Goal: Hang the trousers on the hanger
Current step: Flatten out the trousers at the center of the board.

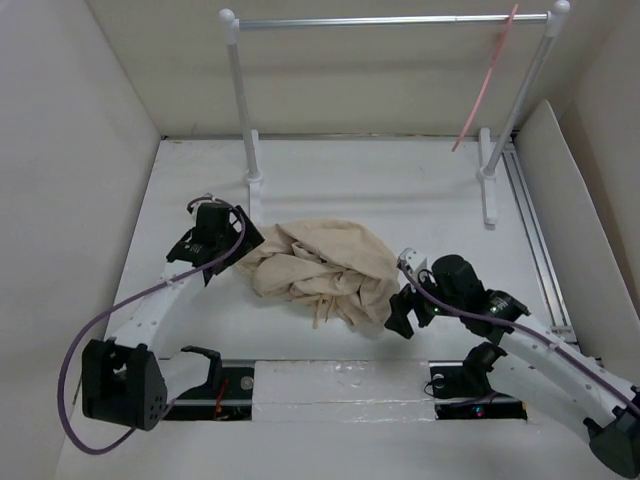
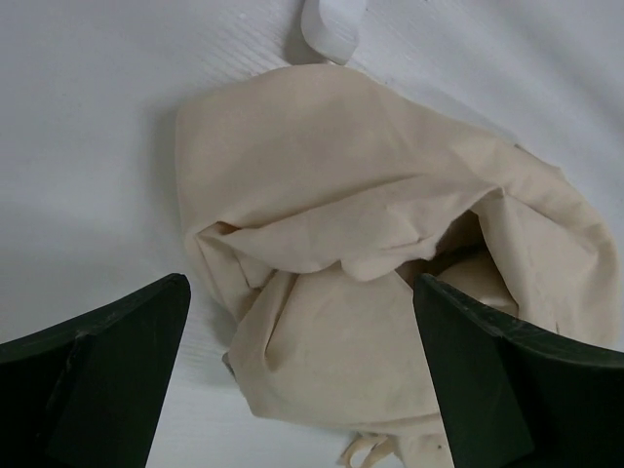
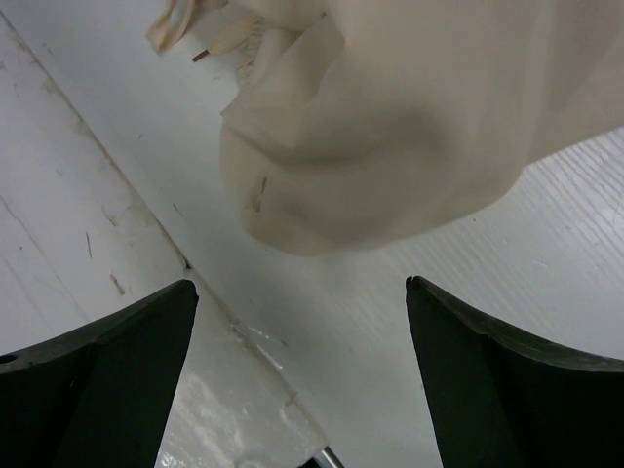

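The beige trousers (image 1: pixel 322 270) lie crumpled in a heap at the middle of the table. A thin salmon-pink hanger (image 1: pixel 486 82) hangs on the right end of the rail at the back. My left gripper (image 1: pixel 236 252) is open at the heap's left edge; in the left wrist view the trousers (image 2: pixel 390 244) fill the space ahead of its spread fingers (image 2: pixel 107 361). My right gripper (image 1: pixel 400 318) is open just off the heap's lower right corner. The right wrist view shows a fold of the trousers (image 3: pixel 409 127) lying beyond the fingertips (image 3: pixel 468 361), with bare table between them.
A clothes rail (image 1: pixel 390 20) with white posts and a silver bar stands across the back, its feet (image 1: pixel 254 185) on the table. White walls close in the left, back and right sides. A metal track (image 1: pixel 535 240) runs along the right. A seam (image 3: pixel 214 292) crosses the table near the front.
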{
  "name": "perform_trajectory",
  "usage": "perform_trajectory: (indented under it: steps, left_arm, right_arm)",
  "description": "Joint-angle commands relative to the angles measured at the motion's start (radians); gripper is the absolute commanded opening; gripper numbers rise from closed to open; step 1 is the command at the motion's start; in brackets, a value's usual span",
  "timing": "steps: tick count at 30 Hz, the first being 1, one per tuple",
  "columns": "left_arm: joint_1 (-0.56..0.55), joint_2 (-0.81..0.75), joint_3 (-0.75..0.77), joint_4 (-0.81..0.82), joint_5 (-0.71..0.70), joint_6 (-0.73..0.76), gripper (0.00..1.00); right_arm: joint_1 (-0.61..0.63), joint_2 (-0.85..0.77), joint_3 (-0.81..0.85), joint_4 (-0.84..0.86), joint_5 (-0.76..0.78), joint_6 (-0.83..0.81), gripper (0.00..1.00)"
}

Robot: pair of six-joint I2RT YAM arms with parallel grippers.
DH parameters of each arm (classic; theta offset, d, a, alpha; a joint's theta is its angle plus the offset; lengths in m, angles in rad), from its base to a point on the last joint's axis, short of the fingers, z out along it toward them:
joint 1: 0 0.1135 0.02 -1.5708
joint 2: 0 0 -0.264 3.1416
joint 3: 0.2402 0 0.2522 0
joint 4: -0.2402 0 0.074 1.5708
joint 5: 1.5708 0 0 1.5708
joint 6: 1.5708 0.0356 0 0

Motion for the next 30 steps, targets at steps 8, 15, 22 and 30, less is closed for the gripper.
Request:
perform_trajectory:
  steps: [8, 15, 22, 30]
  left_arm:
    - [0.012, 0.317, 0.008, 0.337, 0.101, -0.024, 0.69]
    - [0.012, 0.239, 0.14, 0.178, -0.04, -0.039, 0.0]
    - [0.012, -0.204, 0.373, -0.101, -0.253, -0.002, 0.0]
    - [0.012, -0.247, 0.963, -0.341, -0.393, 0.121, 0.0]
  right_arm:
    - [0.036, 0.29, -0.028, 0.476, 0.081, 0.031, 0.5]
    - [0.074, 0.228, 0.2, 0.202, 0.35, -0.074, 0.0]
    - [0.103, 0.0, 0.694, -0.289, 0.553, -0.148, 0.0]
    - [0.103, 0.095, 1.261, -0.547, 0.484, -0.291, 0.0]
